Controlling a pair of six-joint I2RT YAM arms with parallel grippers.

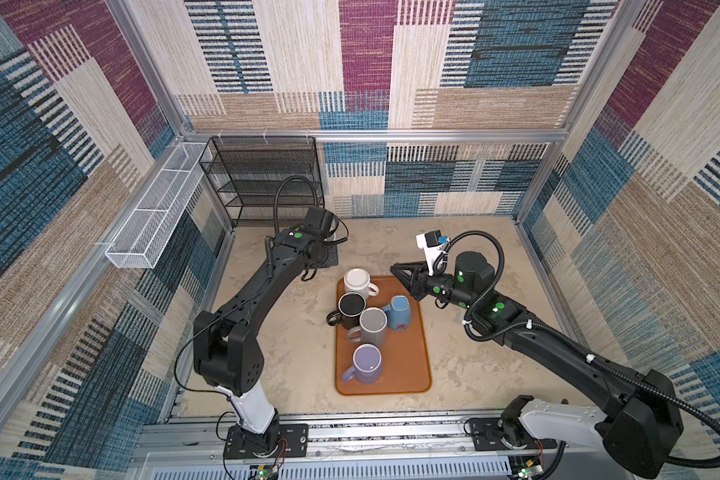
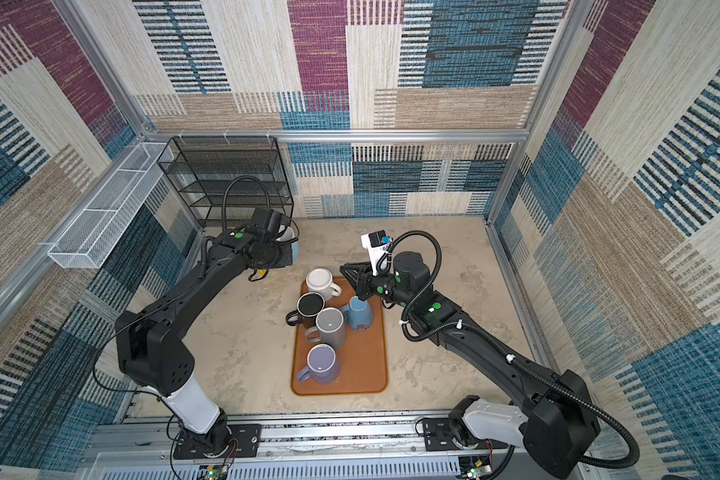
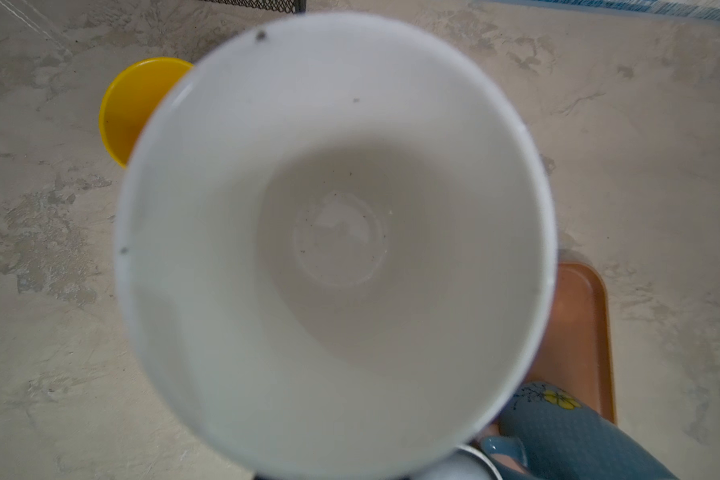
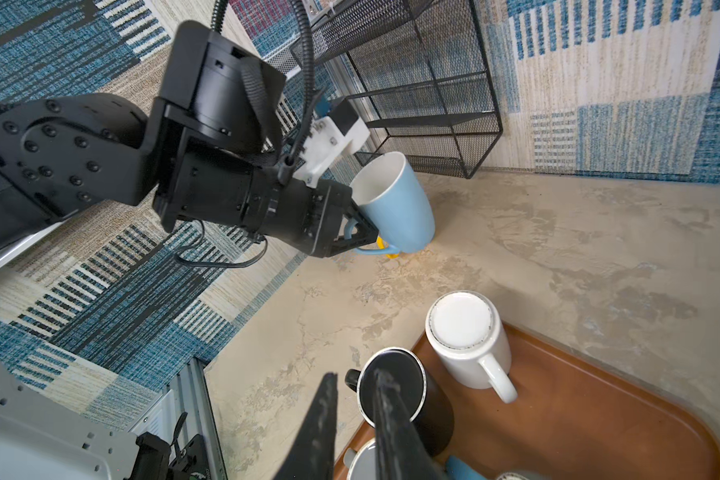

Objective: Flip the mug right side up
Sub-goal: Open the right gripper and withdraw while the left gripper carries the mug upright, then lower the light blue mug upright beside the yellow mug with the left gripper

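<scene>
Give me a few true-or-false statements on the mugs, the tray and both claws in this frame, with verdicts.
1. The left claw grips a light blue mug away from the tray. True.
2. The white mug on the tray stands mouth up. False: its base faces up.
3. The right claw holds the black mug. False: it holds nothing and hangs by the tray's far end.
4. Five mugs sit on the tray. True: the white and black ones, plus the grey mug, the purple mug and the patterned blue mug.
</scene>
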